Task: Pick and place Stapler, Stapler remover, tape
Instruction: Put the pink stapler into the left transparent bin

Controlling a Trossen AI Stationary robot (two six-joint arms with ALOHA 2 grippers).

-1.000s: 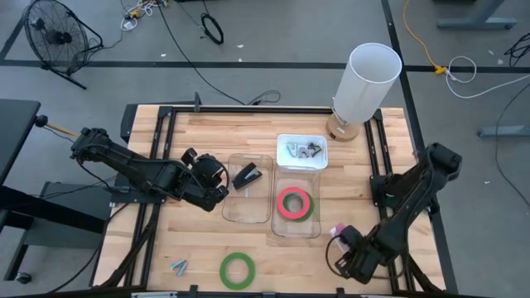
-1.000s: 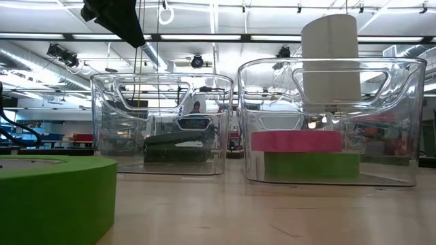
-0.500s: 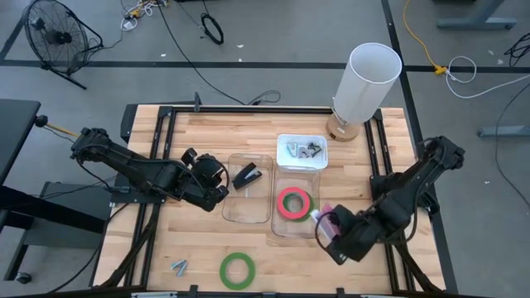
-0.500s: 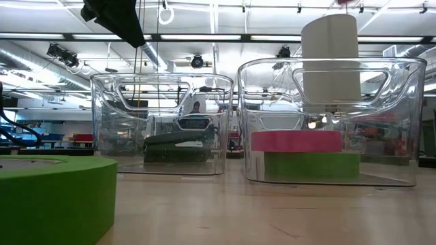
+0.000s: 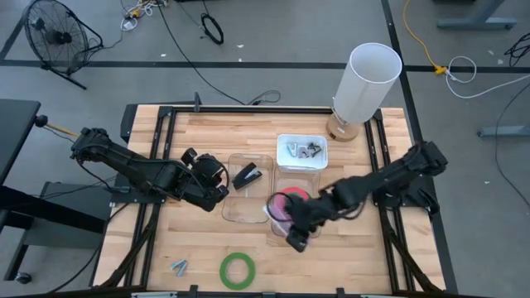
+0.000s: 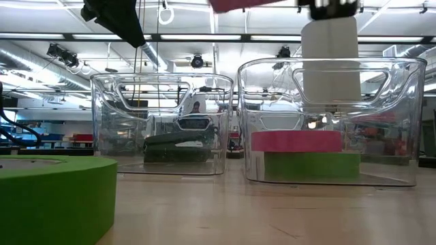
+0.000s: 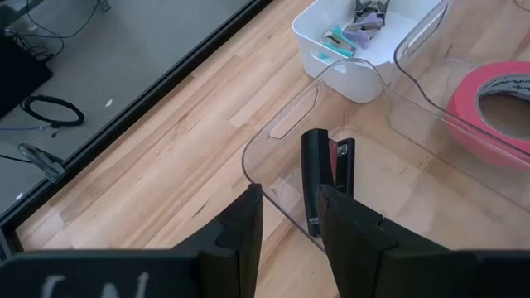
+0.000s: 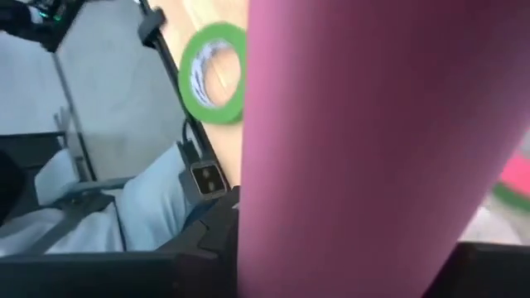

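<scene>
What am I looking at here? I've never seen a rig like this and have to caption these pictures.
Two robot arms work at a wooden table. One camera looks straight down, one sits at table height, and one rides on each wrist. The left gripper hangs open and empty beside a clear bin holding a black stapler. The right gripper holds a pink object above a second bin, where a red-pink tape roll lies on a green roll. A white tub holds small tools. A loose green roll lies on the table.
</scene>
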